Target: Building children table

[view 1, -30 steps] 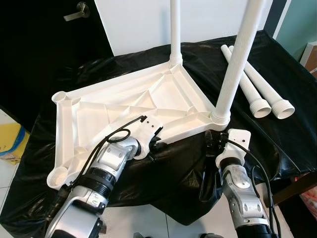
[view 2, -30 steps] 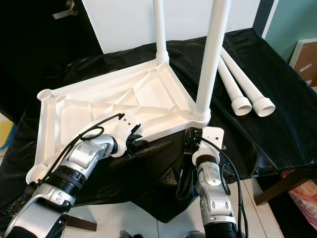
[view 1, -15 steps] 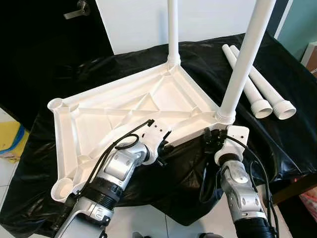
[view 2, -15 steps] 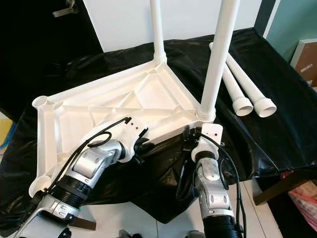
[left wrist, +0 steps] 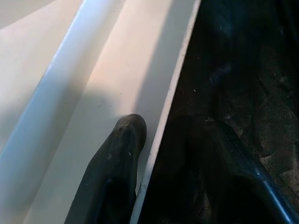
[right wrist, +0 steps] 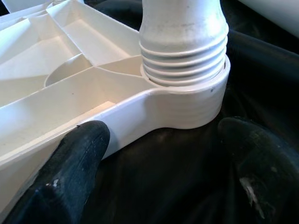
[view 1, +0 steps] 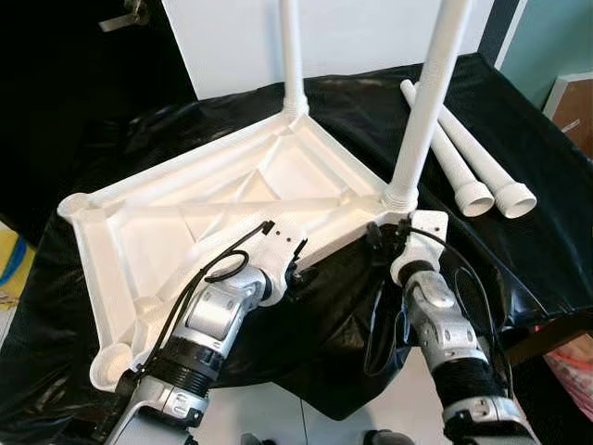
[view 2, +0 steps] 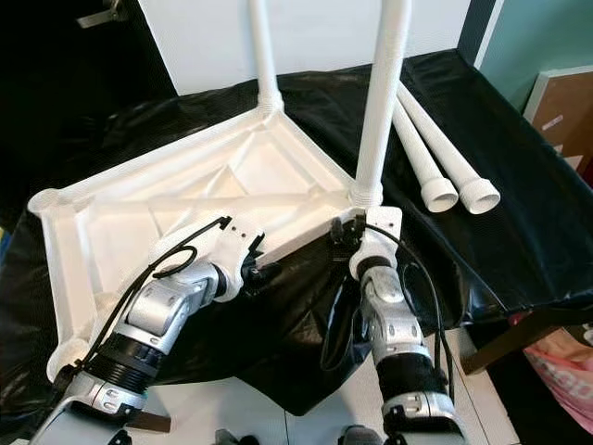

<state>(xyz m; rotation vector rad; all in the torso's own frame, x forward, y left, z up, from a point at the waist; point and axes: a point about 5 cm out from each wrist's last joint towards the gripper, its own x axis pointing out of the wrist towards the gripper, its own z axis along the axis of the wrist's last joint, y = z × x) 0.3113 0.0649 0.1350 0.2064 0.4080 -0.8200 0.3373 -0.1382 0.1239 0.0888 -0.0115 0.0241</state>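
Roughly halfway: two legs stand screwed into the upturned white table panel [view 1: 232,199], whose near rim the left end effector [view 1: 295,275] straddles, with the right end effector [view 1: 382,243] just outside it, both with fingers spread. Two loose legs [view 1: 482,176] lie beyond the right one, unfitted.

Two upright legs [view 1: 428,102] rise from the tabletop [view 1: 232,204]; spare legs [view 1: 463,158] lie side by side on black cloth [view 1: 519,250].
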